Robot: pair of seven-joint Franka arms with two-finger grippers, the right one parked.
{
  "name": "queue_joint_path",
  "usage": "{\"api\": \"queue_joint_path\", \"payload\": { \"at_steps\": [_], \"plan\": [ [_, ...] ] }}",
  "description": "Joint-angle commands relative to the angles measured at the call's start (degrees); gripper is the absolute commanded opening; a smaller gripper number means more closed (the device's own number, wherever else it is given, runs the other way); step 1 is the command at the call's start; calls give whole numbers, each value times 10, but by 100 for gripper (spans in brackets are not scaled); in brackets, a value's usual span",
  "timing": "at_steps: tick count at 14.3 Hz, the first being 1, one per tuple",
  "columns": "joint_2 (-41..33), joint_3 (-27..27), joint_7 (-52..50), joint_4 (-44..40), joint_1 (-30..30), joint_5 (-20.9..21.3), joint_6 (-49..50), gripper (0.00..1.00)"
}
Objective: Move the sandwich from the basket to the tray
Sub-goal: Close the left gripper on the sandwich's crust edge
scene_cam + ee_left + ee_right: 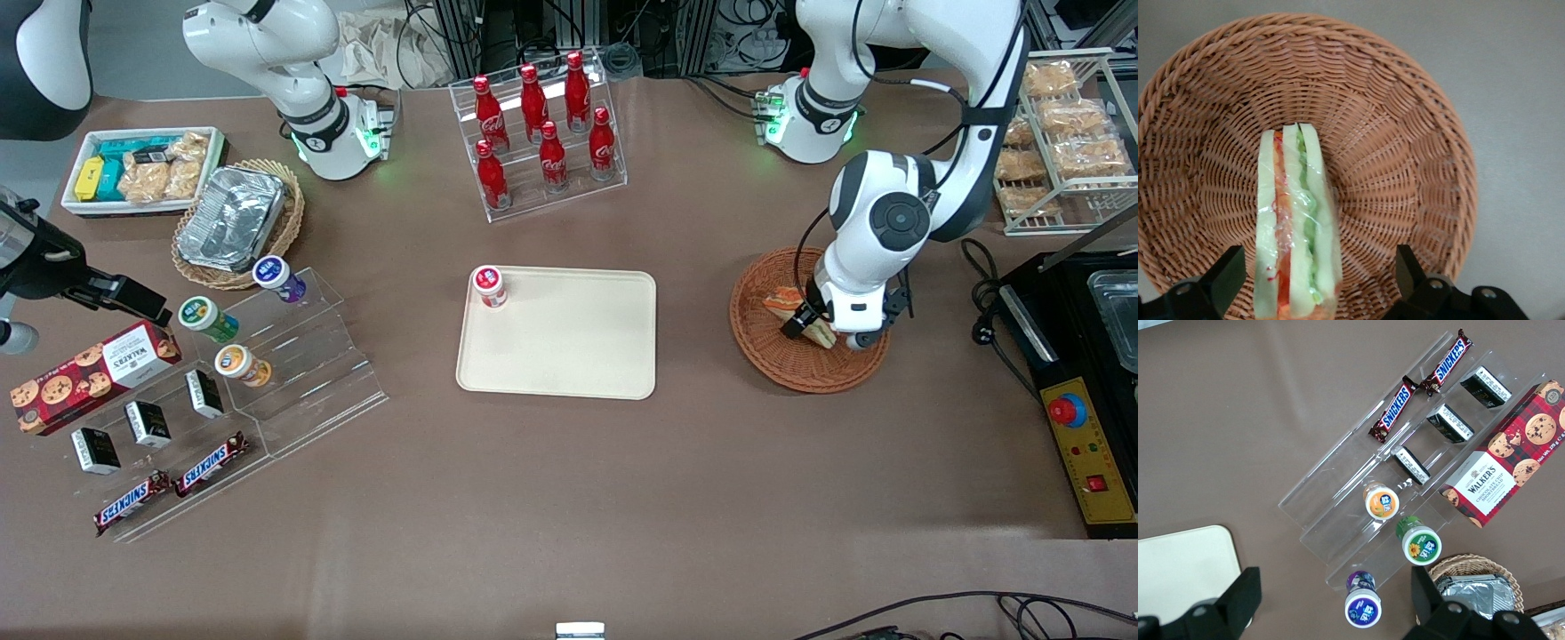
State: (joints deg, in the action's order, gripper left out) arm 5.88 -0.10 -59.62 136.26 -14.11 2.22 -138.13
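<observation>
Sandwich (1296, 223) on edge inside basket (1418, 167), narrow faces offered. End effector (1315, 283) spread wide astride sandwich, nothing gripped. Tray (569, 356) awaits beside basket.

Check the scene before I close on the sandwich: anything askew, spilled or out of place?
One oddity: a red-capped cup already sits in a corner of the tray. The sandwich stands on edge in the basket, intact, between the open fingers of the gripper. Nothing spilled.
</observation>
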Motion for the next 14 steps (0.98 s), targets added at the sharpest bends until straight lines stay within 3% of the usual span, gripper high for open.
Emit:
{"api": "queue_joint_path", "payload": {
  "at_steps": [1,2,5,7,9,11,14],
  "plan": [
    [1,3,-22,19,-7,30,-25,99],
    [3,3,-22,25,-7,32,-31,97],
    [12,3,-37,30,-12,33,-37,75],
    [13,3,-40,28,-15,33,-36,30],
    [12,4,-33,18,-14,33,-30,1],
    [8,5,-19,-7,-11,33,4,0],
    [4,5,40,-89,-7,33,130,0]
  ]
}}
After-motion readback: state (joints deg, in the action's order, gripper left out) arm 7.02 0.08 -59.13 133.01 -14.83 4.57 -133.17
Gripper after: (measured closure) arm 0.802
